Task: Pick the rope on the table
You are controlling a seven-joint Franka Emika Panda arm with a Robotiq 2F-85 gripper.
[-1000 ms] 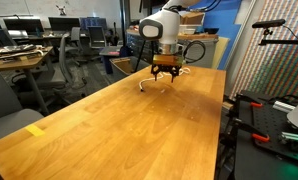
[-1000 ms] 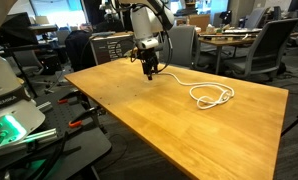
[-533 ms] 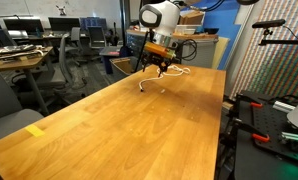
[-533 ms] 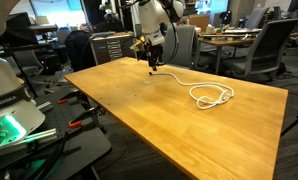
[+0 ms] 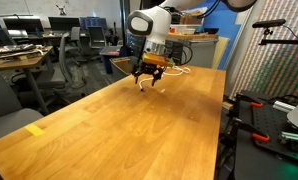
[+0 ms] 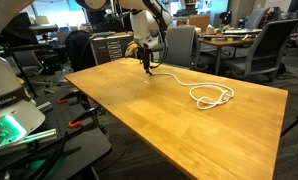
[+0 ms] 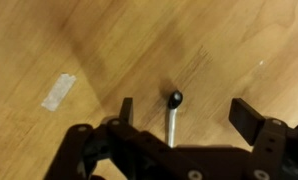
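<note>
The rope [image 6: 211,96] is a thin white cord lying looped on the light-brown wooden table [image 6: 179,130], with one strand running back under my gripper [image 6: 146,65]. In the wrist view the rope's end [image 7: 172,120] with its small dark tip lies on the table [image 7: 219,40] between the two fingers, touching neither. My gripper [image 7: 187,108] is open, its fingers wide apart. In an exterior view my gripper [image 5: 149,80] hovers a little above the far end of the table [image 5: 119,130], with a bit of rope [image 5: 178,69] behind it.
A yellow tape mark [image 5: 35,129] sits near the table's front corner. A pale tape strip [image 7: 59,91] lies on the wood to the side of my fingers. Office chairs and grey desks [image 5: 29,60] stand beyond the table. A robot stand with cables [image 6: 14,110] is beside it.
My gripper has shifted sideways along the table's far end. The rope's loops have stayed where they were.
</note>
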